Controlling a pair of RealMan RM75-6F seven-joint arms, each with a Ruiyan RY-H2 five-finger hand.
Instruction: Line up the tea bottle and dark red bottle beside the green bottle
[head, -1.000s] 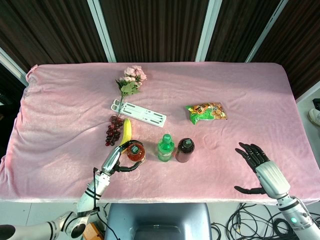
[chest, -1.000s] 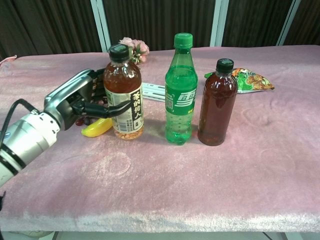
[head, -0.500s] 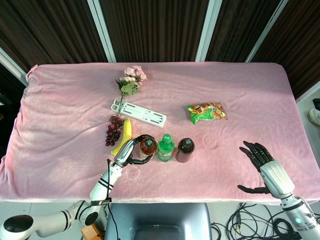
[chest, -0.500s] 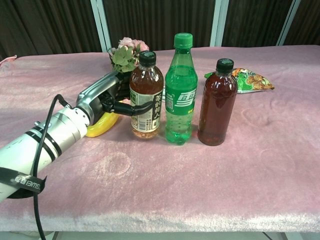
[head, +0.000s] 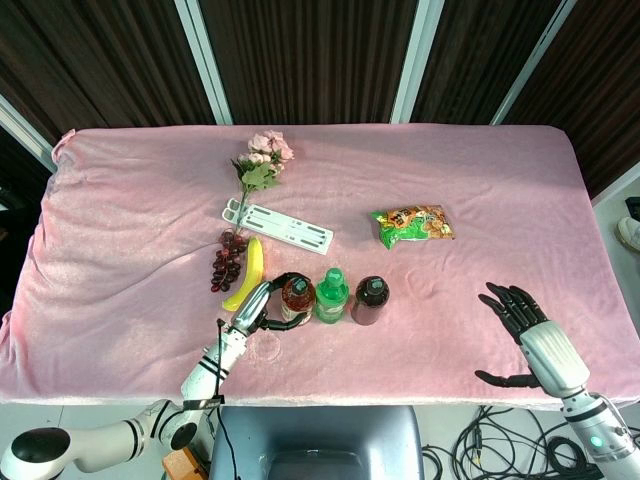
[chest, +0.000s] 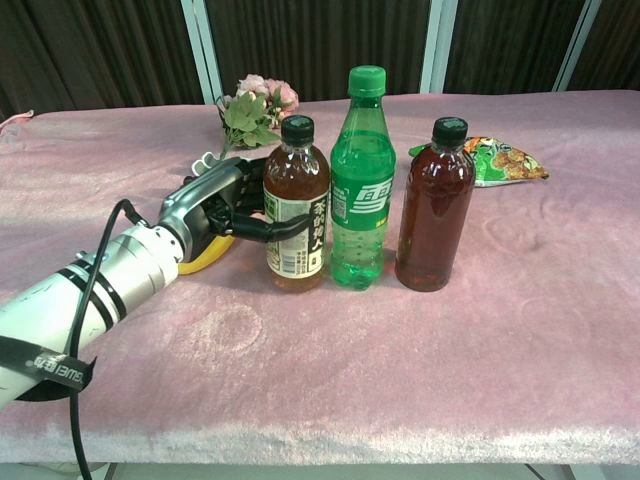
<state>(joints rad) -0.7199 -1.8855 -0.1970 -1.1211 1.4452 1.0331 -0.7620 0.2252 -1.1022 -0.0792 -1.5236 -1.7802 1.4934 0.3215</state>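
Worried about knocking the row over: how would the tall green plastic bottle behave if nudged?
The tall green plastic bottle is the tallest and narrow-based, so probably tippy on the soft pink cloth. It looks full, so likely fairly heavy. Tipped, it would probably roll.

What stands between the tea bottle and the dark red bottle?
The green bottle stands between the tea bottle and dark red bottle, clearest in the chest view.

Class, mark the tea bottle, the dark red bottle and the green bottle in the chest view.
tea bottle (chest: 296, 205), chest view, on its body at the top of the label.
dark red bottle (chest: 433, 215), chest view, mid-body.
green bottle (chest: 361, 200), chest view, on its label.
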